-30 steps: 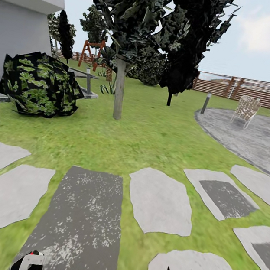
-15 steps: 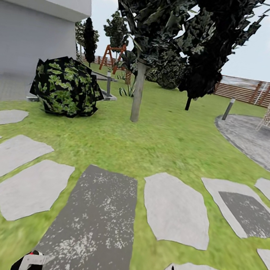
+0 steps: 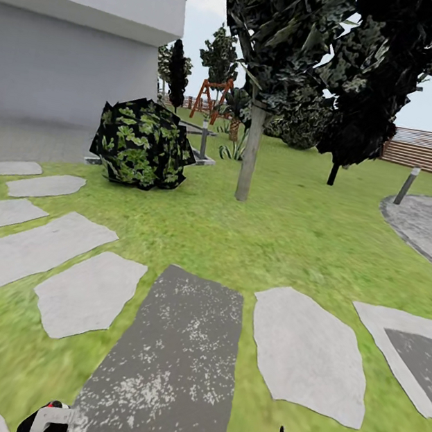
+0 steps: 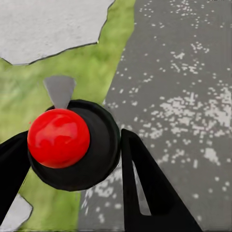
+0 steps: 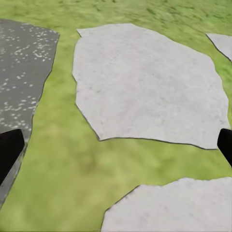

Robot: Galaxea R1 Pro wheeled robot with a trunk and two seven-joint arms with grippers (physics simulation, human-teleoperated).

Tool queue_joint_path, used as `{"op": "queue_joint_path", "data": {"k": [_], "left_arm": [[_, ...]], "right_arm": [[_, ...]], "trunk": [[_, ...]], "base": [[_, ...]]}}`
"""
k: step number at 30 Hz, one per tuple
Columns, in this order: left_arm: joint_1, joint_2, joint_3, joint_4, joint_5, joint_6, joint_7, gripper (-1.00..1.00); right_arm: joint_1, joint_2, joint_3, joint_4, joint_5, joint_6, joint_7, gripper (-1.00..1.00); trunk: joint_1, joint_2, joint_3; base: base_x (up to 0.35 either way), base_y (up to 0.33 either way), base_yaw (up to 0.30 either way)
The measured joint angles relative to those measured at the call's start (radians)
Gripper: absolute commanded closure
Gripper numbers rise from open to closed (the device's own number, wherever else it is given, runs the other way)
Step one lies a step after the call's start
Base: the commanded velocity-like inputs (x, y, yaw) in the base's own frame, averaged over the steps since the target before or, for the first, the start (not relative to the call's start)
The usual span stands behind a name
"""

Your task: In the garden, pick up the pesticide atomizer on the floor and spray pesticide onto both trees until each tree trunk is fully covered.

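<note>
A robot crosses stone paving (image 3: pixel 172 349) in the garden, the nearest of the trees (image 3: pixel 250 153) standing ahead on the lawn (image 3: pixel 297 236), well apart. The left tool (image 4: pixel 72 159) pinches a black, red-capped object, apparently the pesticide atomizer (image 4: pixel 59 137); it looks rigid, light and smooth, best gripped round its body. The left wrist view reveals this hold, while the head view shows just the tool's top. The right tool (image 5: pixel 116 145) is spread wide, holding nothing, above grass and paving.

Atomizer (image 4: pixel 72 145): black body, red top, held between the left gripper's (image 4: pixel 72 164) fingers. Tree (image 3: pixel 288 38): upright grey-brown trunk (image 3: pixel 250 153) on lawn (image 3: pixel 290 235).
</note>
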Motion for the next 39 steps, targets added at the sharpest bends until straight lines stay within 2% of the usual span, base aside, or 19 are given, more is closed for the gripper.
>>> {"op": "queue_joint_path", "data": {"k": [24, 27, 30, 33, 39], "left_arm": [[0.000, -0.001, 0.000, 0.000, 0.001, 0.000, 0.000, 1.00], [0.000, 0.000, 0.000, 0.000, 0.001, 0.000, 0.000, 1.00], [0.000, 0.000, 0.000, 0.000, 0.001, 0.000, 0.000, 1.00], [0.000, 0.000, 0.000, 0.000, 0.001, 0.000, 0.000, 1.00], [0.000, 0.000, 0.000, 0.000, 0.001, 0.000, 0.000, 1.00]], "right_arm": [[0.000, 0.000, 0.003, -0.002, -0.002, 0.000, 0.003, -1.00], [0.000, 0.000, 0.029, -0.001, -0.002, 0.000, 0.002, -1.00], [0.000, 0.001, 0.074, 0.001, -0.002, 0.000, 0.002, -1.00], [0.000, -0.001, 0.086, 0.001, -0.002, 0.000, 0.002, -1.00], [0.000, -0.001, 0.088, 0.001, -0.001, -0.001, 0.001, -1.00]], "trunk": [[0.000, 0.000, 0.000], [0.000, 0.000, 0.000], [0.000, 0.000, 0.000], [0.000, 0.000, 0.001], [0.000, 0.000, 0.006]], "base": [[0.000, 0.000, 0.279], [0.000, 0.000, 0.280], [0.000, 0.000, 0.280], [0.000, 0.000, 0.274], [0.000, 0.000, 0.236]]}}
